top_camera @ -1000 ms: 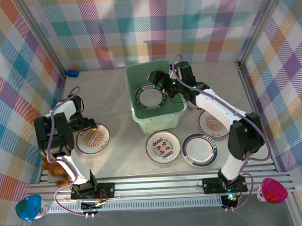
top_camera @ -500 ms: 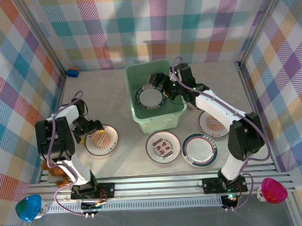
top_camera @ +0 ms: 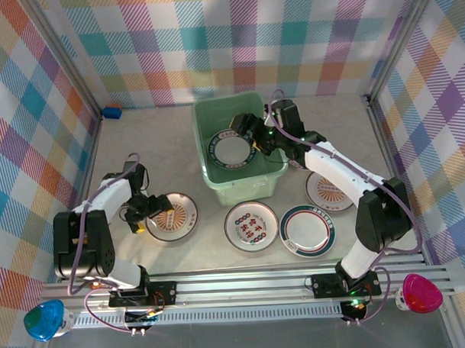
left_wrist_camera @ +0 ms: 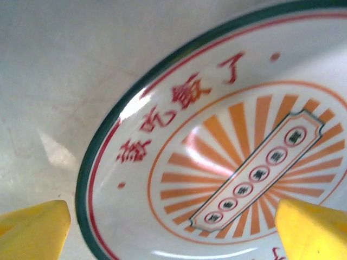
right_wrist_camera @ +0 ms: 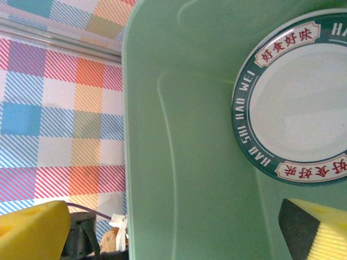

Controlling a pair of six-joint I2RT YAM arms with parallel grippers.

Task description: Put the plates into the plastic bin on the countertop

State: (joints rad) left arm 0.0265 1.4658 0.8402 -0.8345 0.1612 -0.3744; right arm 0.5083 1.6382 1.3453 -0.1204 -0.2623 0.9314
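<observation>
Setting: a beige, faintly marbled tabletop (top_camera: 155,146) boxed in by colourful plaid panels (top_camera: 212,37), with a metal rail (top_camera: 244,284) along the near edge.
Bin: the mint-green plastic bin (top_camera: 244,190) stands at mid-back of the tabletop. One green-banded plate (top_camera: 232,149) lies flat on its floor.
Loose plates: the orange sunburst plate (top_camera: 180,219) lies front left. A red-patterned plate (top_camera: 251,226) and a green-ringed plate (top_camera: 307,229) sit side by side just before the bin. An orange-centred plate (top_camera: 329,193) lies to the right, partly under the right arm.
Left hand: the left hand (top_camera: 159,211) is wide open and grips nothing. In its wrist view one yellow fingertip (left_wrist_camera: 35,227) hangs over bare tabletop and the other over the plate's well, so the jaws straddle the rim.
Right hand: the right hand (top_camera: 252,133) is spread open and empty, over the bin's interior beside the plate lying there.
Step in hand: probably picking up the sunburst plate.
Doing it well: slip the outer finger under the raised lip, pinch the rim squarely, then lift level before swinging to the bin.
Risk: the glossy rim may slip, and the right arm crowds the bin opening.
</observation>
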